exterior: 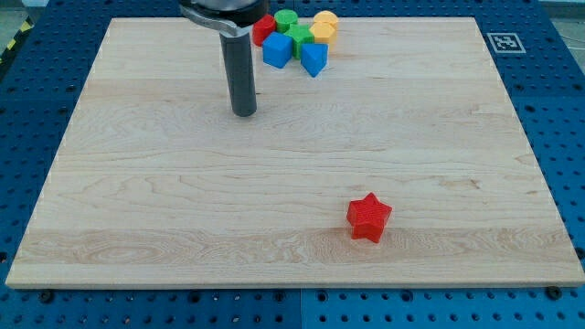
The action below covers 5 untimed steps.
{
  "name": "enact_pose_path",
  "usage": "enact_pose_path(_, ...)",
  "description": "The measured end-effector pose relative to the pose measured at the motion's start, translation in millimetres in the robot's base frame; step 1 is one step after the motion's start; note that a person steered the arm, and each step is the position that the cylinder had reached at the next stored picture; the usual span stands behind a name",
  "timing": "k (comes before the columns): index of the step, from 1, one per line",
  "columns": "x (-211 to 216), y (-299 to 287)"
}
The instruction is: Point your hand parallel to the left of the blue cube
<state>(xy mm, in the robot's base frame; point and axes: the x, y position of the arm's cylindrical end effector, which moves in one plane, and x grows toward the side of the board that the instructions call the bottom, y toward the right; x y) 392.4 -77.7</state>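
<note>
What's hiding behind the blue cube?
Behind the blue cube, toward the view's top, sit a red block and green blocks. The cube covers their lower parts, so their full shapes are unclear. My tip stands apart, lower left of the cube.

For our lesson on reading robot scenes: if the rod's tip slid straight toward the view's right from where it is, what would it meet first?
Probably nothing: my tip sits below the blue cube and the cluster, so the board looks free rightward, though depth is uncertain.

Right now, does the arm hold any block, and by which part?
Nothing is held. My tip rests on the bare wooden board, apart from the blue cube, to its lower left in the view.
</note>
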Motion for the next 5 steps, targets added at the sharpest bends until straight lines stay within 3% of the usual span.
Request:
enact_pose_path(2, -3, -34)
enact_pose_path(5, -88, -77)
